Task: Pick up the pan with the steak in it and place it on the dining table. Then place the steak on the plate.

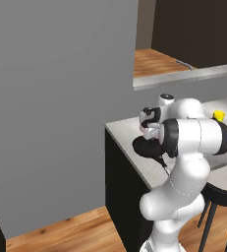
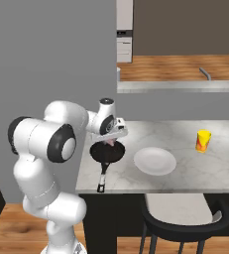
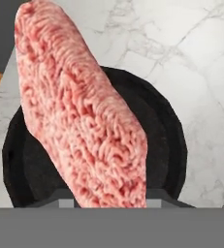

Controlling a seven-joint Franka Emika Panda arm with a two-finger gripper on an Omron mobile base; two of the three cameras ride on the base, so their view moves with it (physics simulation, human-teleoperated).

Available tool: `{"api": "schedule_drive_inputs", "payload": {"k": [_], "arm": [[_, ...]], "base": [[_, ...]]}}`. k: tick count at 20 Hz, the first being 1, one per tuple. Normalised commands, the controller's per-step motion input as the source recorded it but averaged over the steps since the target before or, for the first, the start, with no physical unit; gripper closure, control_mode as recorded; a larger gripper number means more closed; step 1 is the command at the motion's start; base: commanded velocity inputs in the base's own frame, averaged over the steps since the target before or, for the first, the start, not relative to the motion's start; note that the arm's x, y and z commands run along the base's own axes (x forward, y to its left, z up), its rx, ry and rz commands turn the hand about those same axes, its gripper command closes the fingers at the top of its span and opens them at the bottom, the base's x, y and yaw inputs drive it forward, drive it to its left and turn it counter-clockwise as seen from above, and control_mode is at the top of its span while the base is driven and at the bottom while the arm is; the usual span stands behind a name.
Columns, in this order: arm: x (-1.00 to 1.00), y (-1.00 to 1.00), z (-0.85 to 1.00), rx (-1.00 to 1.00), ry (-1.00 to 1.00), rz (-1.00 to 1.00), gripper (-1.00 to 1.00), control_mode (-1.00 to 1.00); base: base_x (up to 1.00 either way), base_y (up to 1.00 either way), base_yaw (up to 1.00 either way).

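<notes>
On the dining table (image 2: 195, 171), the pan (image 2: 107, 153) sits at the left end of the pale marble top, its short silver-tipped handle pointing toward six o'clock and reaching the near edge. From the left base camera the pan (image 1: 145, 146) is a dark shape partly hidden behind the robot's upper arm. In the hand camera the black pan (image 3: 167, 131) lies on the marble below, and its floor is bare where it shows. The steak (image 3: 82, 111) rises from the bottom middle of that picture toward eleven o'clock, standing on edge and in front of the pan's floor, with its pink, grainy side facing the camera. In the right base camera a bit of pink, the steak (image 2: 109, 142), shows just under the hand, above the pan's far side. At three o'clock from the pan, just beside it and not touching, lies the plate (image 2: 155, 160), round and pale, with nothing on it. Further toward three o'clock, well apart from the plate, stands a small yellow cup (image 2: 203, 141); what it holds cannot be told. The gripper (image 2: 109, 141) points down over the pan, and its jaws stand narrowly apart, closed on the steak's lower end. In the left base camera the gripper (image 1: 148, 132) sits just above the pan's dark shape.
</notes>
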Motion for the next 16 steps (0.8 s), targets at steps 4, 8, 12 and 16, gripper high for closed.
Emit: {"api": "schedule_drive_inputs", "payload": {"k": [4,8,12,16], "arm": [[-0.41,-0.27,0.43,0.01,0.00,-0.06,1.00,-1.00],[-0.29,-0.44,0.17,0.00,0.00,-0.05,1.00,-1.00],[-0.04,-0.59,0.00,0.00,0.05,-0.05,1.00,-1.00],[0.00,-0.69,0.00,0.00,0.07,-0.04,1.00,-1.00]], "base": [[0.00,0.00,0.00],[0.00,0.00,0.00],[0.00,0.00,0.00],[0.00,0.00,0.00]]}}
